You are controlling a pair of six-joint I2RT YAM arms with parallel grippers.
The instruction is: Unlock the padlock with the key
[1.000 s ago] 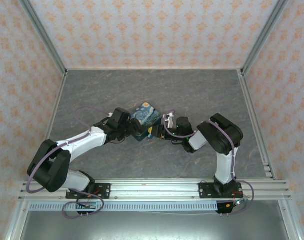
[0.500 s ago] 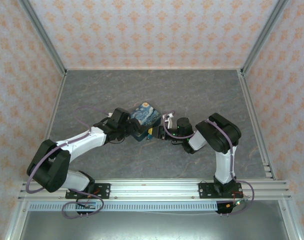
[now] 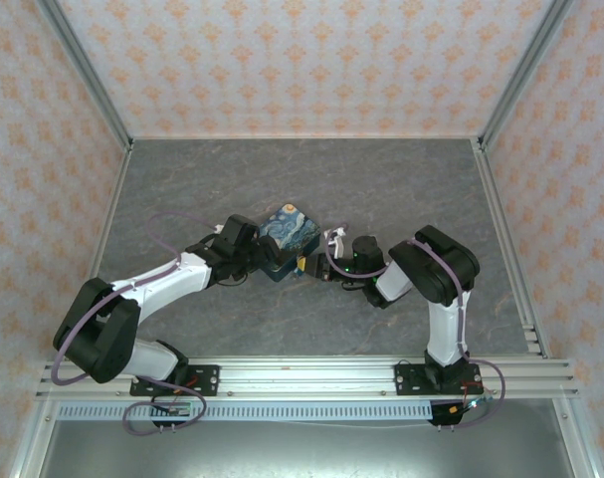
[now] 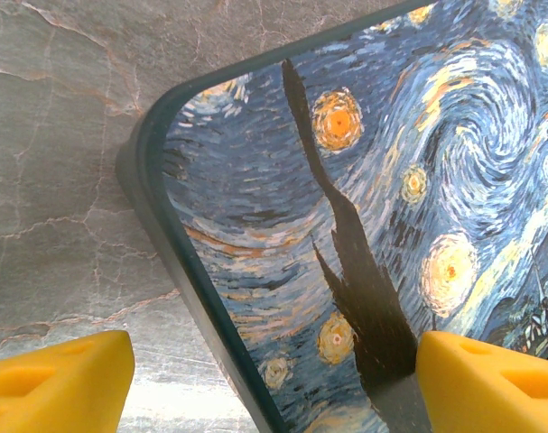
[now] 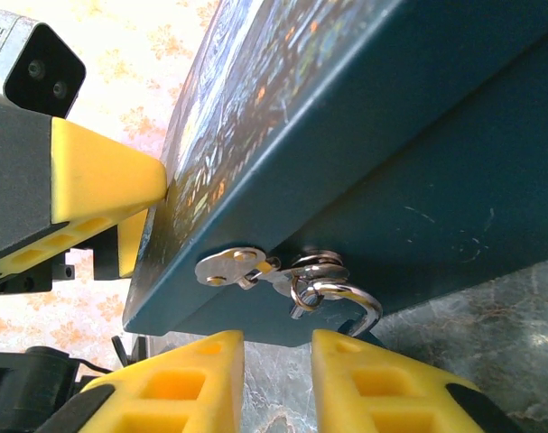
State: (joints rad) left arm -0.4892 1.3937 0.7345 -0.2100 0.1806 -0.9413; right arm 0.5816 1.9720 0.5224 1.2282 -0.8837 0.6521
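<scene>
top view, table (image 3: 401,189): grey marbled surface; both arms reach in to meet near its middle
top view, box (image 3: 287,229): starry blue-and-yellow print, sitting between the two grippers
top view, left gripper (image 3: 266,263): against the box's near-left side; how far it is open cannot be told from up here
top view, right gripper (image 3: 310,267): just beside the box's near-right corner, pointing at the left gripper
left wrist view, box: a rounded corner with a dark teal rim lies between the two yellow fingers
left wrist view, left claw: spread wide; the finger on the right of this view (image 4: 490,383) overlaps the printed face, and the other is apart from the rim with bare table between, so nothing is pinched
right wrist view, box: the plain teal side faces the camera; a yellow finger of the left gripper touches the printed face
right wrist view, padlock (image 5: 344,302): a thin silvery curved shackle hangs in a cluster of small rings on the teal side, just above the finger gap; its body cannot be made out against the teal
right wrist view, flat tab (image 5: 227,266): silvery, at the left of that cluster; whether it is the key cannot be told
right wrist view, right claw: fingers parted by a narrow slot, nothing between them, tips just below the metal cluster and not touching it
</scene>
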